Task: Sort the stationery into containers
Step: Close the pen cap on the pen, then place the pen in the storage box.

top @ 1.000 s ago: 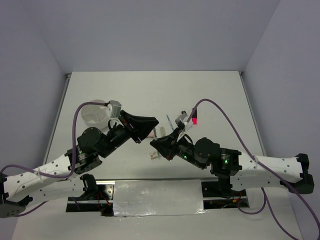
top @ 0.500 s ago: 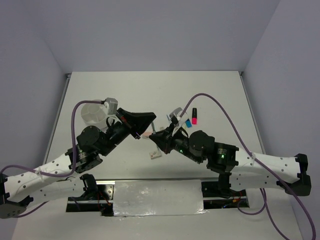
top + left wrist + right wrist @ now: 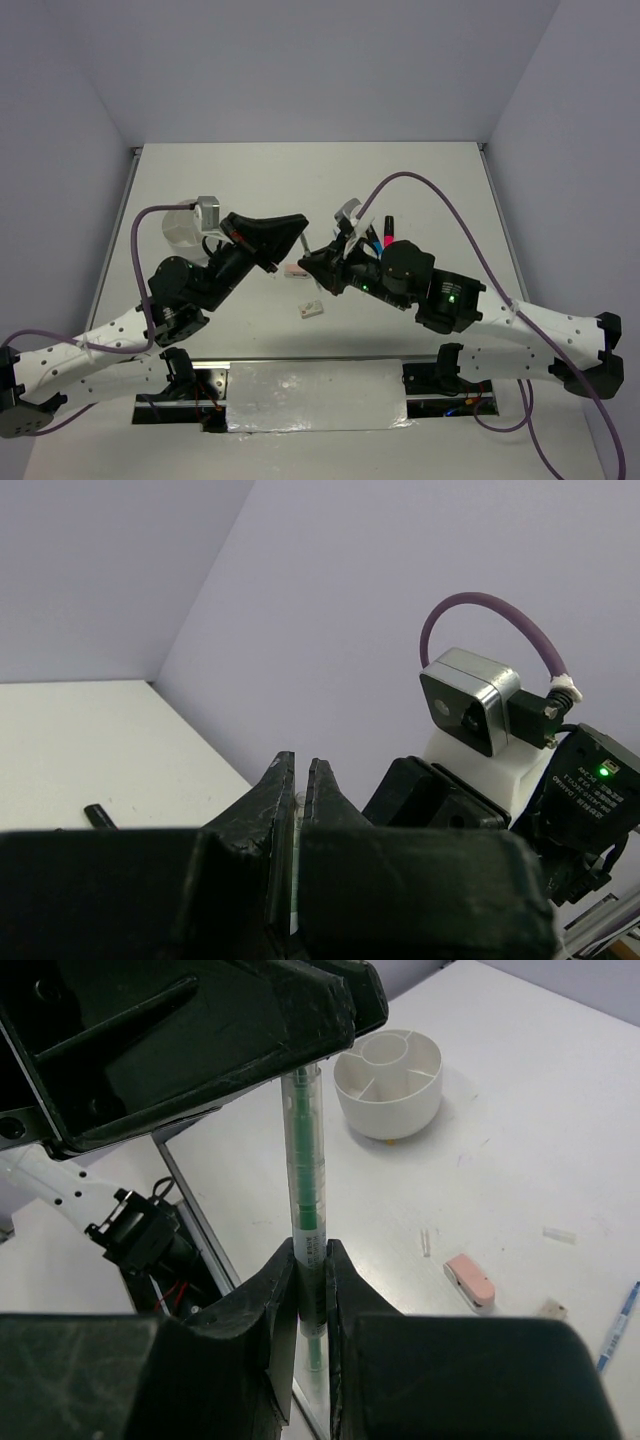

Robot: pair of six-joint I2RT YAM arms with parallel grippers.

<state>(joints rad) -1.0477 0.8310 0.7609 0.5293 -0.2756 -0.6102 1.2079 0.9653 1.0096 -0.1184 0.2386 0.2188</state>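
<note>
The pen [image 3: 305,1210] is standing almost upright in the air, clear of the table [image 3: 520,1160], and only the right arm is gripping it. To me this looks like a handover. The right gripper [image 3: 311,1260] is pinching the lower part, its jaws narrow around the green barrel. The left gripper [image 3: 300,775] is shut just above the top end, jaws drawn nearly together with only a pale sliver showing between them in its own camera.

To do this well, I'd say the right gripper should be letting go only once the left hold is firm. It should be opening cleanly and backing straight off, so that it isn't dragging or tilting the pen. The left hold would be right at the pen's end, so a jerk could swing it loose, and a slow, level carry would be safer.

Relative to the hands, the pen is running between them: top end just under the left jaws, lower barrel inside the right jaws, a short stub poking out below. The tub [image 3: 388,1110] is sitting on the table beyond, well apart from the pen and on the left arm's side. A pink eraser [image 3: 470,1278] and a blue pen [image 3: 620,1325] are lying on the table off to the other side.
</note>
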